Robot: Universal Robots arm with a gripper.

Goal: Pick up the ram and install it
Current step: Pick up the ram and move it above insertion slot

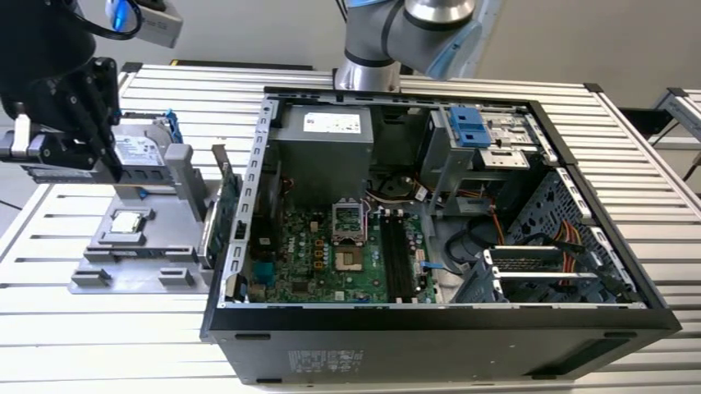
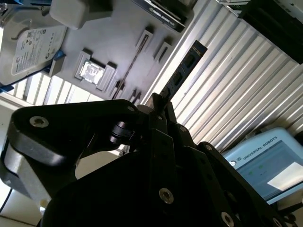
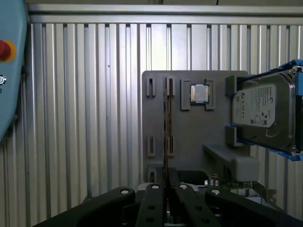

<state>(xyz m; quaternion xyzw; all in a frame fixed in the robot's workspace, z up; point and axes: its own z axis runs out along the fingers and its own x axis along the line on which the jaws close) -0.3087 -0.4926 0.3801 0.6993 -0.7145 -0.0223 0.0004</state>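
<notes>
Squeezes the ram (image 3: 166, 123) tight in the black metal gripper (image 3: 166, 185), shut hard on the middle of it. Looks thin as a blade edge-on in the first wrist view; looks flat, long and dark, with little square chips in a row, in the second wrist view. Pokes out on both sides of the gripper's tip, up in the air. Hangs over a flat grey plastic tray (image 3: 189, 142) with narrow slots cut in it. Out ahead of the gripper on that tray, a small shiny square chip (image 3: 199, 93). Next to the chip, a boxy silver drive (image 3: 260, 113) with a white label, propped in a blue holder (image 3: 294, 65). Under everything, a table (image 3: 85, 118) of long pale metal ribs, smooth and shiny. Well off to the exterior view's right of the gripper, a big black case (image 1: 438, 332), open on top, with a green board (image 1: 328, 254) inside.
</notes>
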